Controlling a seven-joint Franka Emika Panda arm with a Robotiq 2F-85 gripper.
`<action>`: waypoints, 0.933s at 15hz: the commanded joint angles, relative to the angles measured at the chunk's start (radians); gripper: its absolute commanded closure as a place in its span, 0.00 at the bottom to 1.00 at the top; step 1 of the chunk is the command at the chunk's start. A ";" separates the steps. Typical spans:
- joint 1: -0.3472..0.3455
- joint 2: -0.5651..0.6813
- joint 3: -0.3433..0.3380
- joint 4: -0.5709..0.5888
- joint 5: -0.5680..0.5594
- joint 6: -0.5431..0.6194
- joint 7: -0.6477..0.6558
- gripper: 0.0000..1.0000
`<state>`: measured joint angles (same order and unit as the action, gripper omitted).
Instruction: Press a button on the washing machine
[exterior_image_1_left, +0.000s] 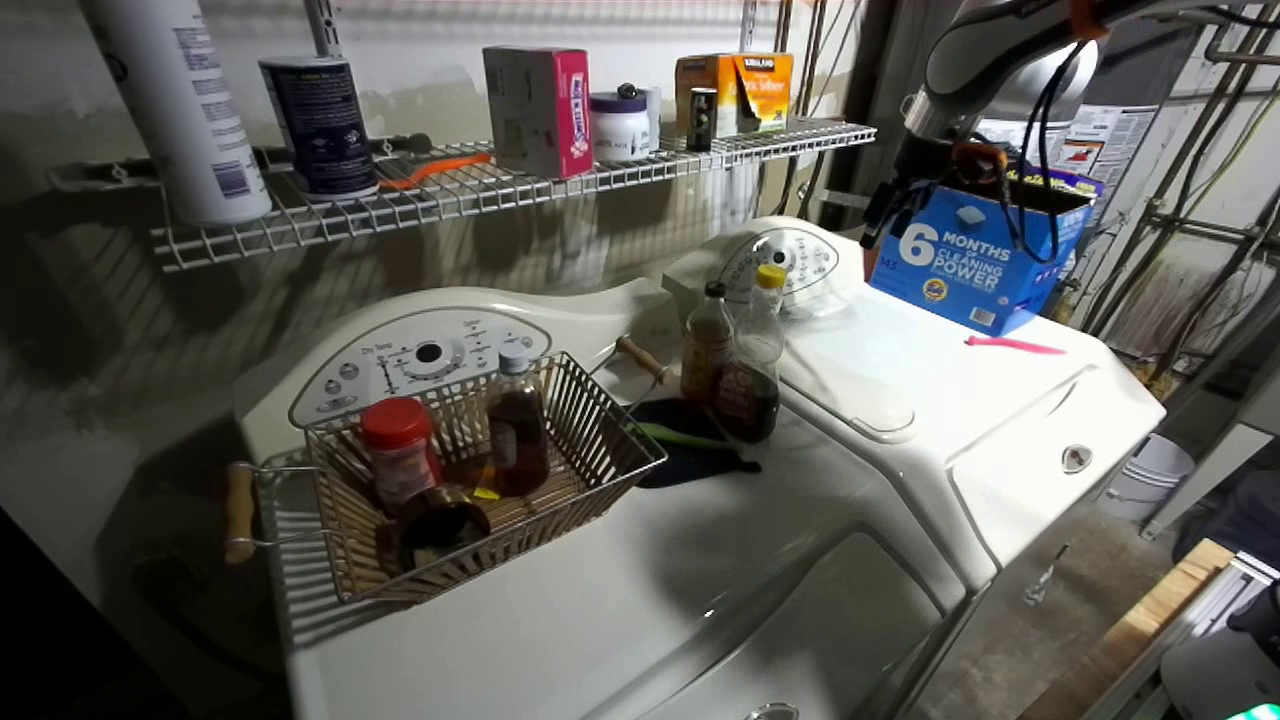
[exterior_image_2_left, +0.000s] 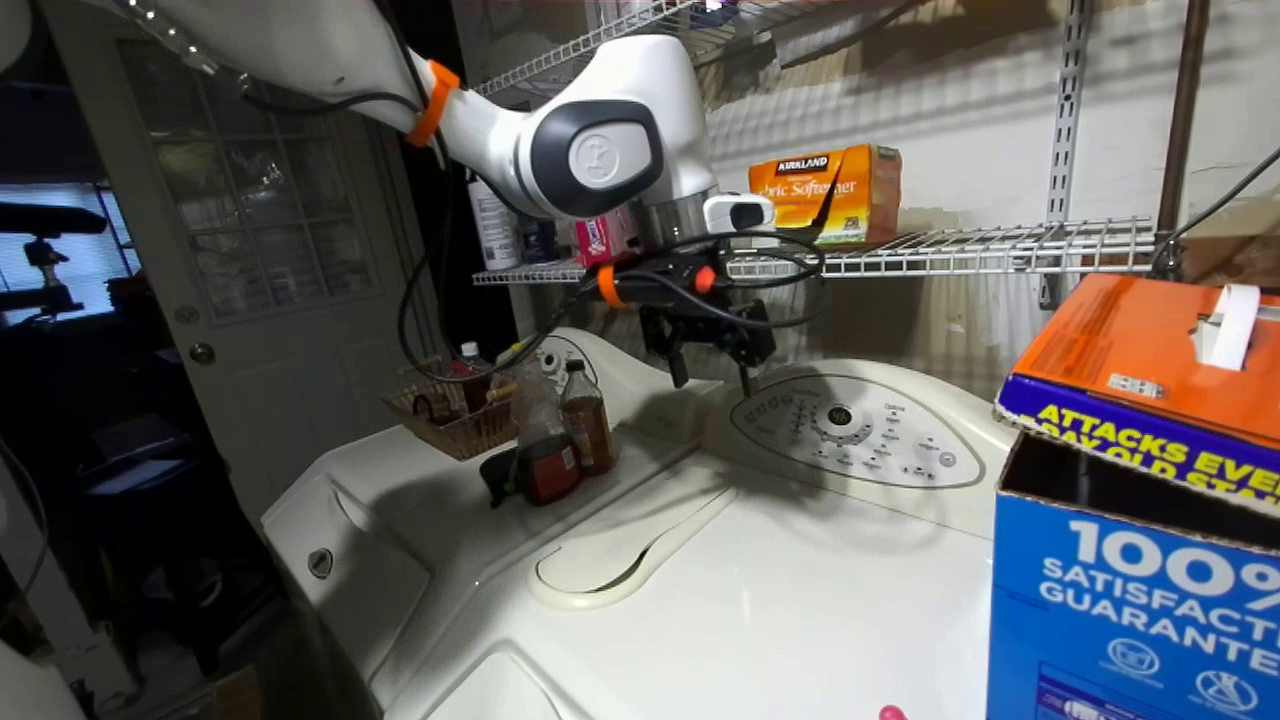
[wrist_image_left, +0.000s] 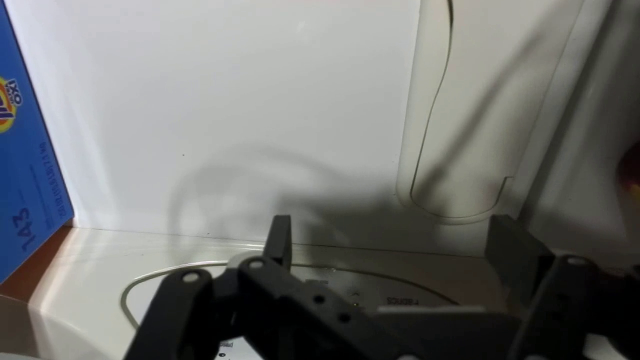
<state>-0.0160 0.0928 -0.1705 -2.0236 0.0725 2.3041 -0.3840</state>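
The washing machine (exterior_image_2_left: 800, 580) is glossy white with a broad flat lid. It also shows in an exterior view (exterior_image_1_left: 940, 370) and in the wrist view (wrist_image_left: 250, 90). Its oval console (exterior_image_2_left: 900, 445) carries small buttons and a round dial (exterior_image_2_left: 840, 415). My gripper (exterior_image_2_left: 714, 380) is open and empty, fingers pointing down, above the console's end beside the neighbouring appliance. It also shows near the blue box (exterior_image_1_left: 878, 222). In the wrist view the fingers (wrist_image_left: 390, 220) are wide apart, and the gripper body hides much of the console (wrist_image_left: 410, 295) and its dial.
A blue detergent box (exterior_image_1_left: 985, 255) stands on the washer lid, with a pink item (exterior_image_1_left: 1015, 345) by it. The neighbouring white appliance (exterior_image_1_left: 600, 600) bears a wire basket (exterior_image_1_left: 560, 520) and bottles (exterior_image_1_left: 748, 385). A wire shelf (exterior_image_2_left: 960, 262) with boxes runs above the consoles.
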 joint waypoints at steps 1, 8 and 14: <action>-0.053 0.121 0.034 0.115 -0.004 0.023 0.021 0.00; -0.089 0.168 0.066 0.130 -0.013 0.050 0.052 0.00; -0.091 0.162 0.068 0.130 -0.013 0.050 0.052 0.00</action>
<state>-0.0798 0.2560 -0.1314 -1.8955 0.0708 2.3560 -0.3398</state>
